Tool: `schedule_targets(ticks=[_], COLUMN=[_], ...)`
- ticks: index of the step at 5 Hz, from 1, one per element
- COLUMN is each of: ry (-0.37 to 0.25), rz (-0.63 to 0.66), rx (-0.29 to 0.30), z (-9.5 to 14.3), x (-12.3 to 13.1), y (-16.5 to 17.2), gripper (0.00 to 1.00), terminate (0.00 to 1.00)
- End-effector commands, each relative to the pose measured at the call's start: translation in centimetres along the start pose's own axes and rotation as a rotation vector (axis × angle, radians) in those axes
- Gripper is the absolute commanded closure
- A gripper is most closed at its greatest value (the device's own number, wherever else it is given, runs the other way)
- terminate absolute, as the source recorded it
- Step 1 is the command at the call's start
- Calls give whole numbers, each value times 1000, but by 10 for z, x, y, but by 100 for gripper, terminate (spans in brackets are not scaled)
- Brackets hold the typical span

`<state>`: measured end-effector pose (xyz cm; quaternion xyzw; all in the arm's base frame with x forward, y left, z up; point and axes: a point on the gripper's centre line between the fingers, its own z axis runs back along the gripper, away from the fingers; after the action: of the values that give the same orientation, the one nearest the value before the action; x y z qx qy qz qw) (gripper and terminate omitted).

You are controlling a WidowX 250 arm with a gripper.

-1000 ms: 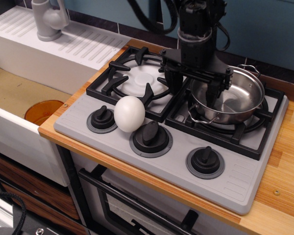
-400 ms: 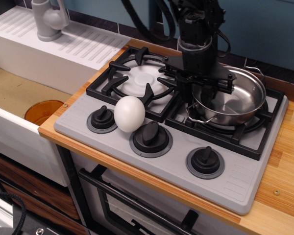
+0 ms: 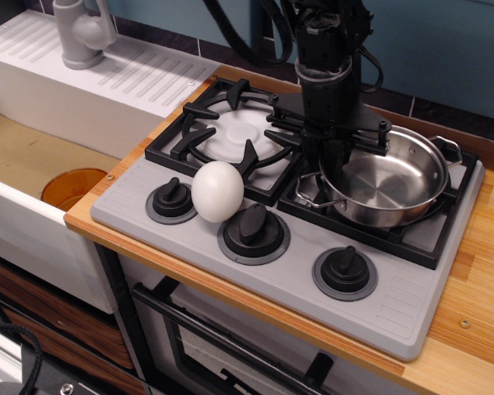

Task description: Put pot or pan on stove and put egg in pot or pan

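Two jobs make up this task, and the first is still under way: the pot point(image 3: 389, 183) sits on the right-hand burner grate of the stove point(image 3: 412, 317), a little tilted, with one wire loop handle toward the front left and the other at the far right rim. The gripper point(image 3: 336, 156) hangs straight down over the pot's left rim, its jaws dark against the dark grate; they appear to straddle or pinch that rim, but whether they are clamped on it or still closing I cannot tell from this single view. The egg point(image 3: 217, 191) rests well apart from the pot, on the grey front panel of the stove, lodged between the leftmost knob point(image 3: 173, 200) and the middle knob point(image 3: 253, 230), and touching or nearly touching the front edge of the left burner grate point(image 3: 222, 132). The wooden bench point(image 3: 477, 263) shows as a strip around the cooktop, and a sink point(image 3: 25, 156) lies off to the left. By my reading the step in hand is the grasp of the pot — the jaws need to close on the rim. Next the arm would move the pot by its rim, and later cross to the left and forward, come down over the egg with the jaws spread wide enough for its rounded sides, and close gently — a smooth egg sitting between knobs could roll or squirt out if pinched off-centre.
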<state>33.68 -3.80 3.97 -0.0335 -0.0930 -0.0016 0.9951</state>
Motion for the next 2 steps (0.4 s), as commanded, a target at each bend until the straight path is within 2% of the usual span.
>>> schedule_targets(ticks=[1,2], ry=[-20,-6], rz=[-29,-52], rx=[19,28], z=[48,65], x=[14,22], y=[4,18], gripper=[100,100], terminate=[0,0])
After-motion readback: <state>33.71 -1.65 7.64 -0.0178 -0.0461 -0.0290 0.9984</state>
